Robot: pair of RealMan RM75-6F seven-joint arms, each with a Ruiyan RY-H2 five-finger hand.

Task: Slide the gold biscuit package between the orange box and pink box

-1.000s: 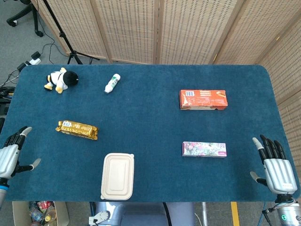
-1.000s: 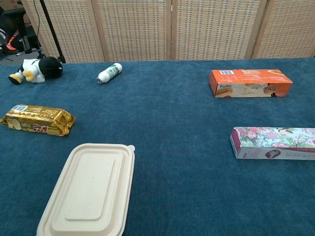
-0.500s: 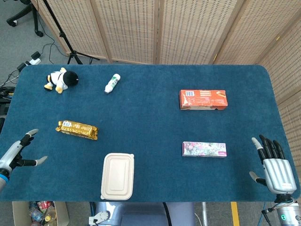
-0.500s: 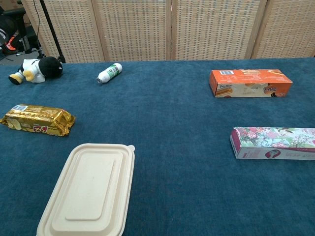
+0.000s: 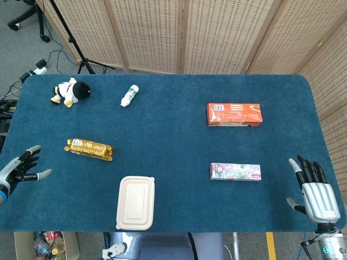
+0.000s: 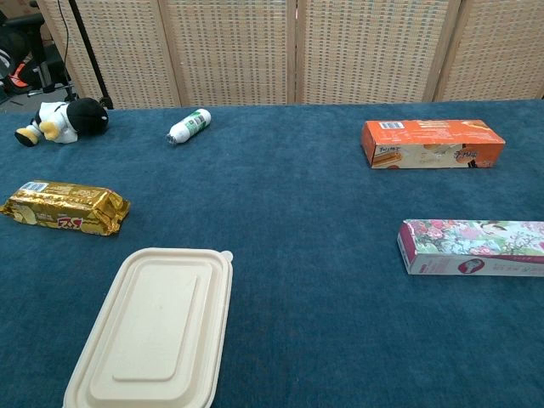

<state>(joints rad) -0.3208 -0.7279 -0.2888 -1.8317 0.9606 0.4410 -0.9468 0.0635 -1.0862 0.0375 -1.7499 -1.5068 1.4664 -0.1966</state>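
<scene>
Near the table's (image 5: 162, 135) left edge, gold biscuit package (image 5: 89, 149) lying untouched, left hand (image 5: 21, 169) hovering with fingers spread, right hand (image 5: 313, 189) at the right edge also holding nothing, fingers apart.

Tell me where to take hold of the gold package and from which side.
Take the gold package across its narrow width near the middle, coming from above with the left hand, probably. It lies flat and long on the table, its long sides bare, and that open hand is much nearer than the right hand.

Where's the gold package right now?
Head view: gold package lies on the table's left side, just above-left of the beige container, with the left hand nearby.
</scene>
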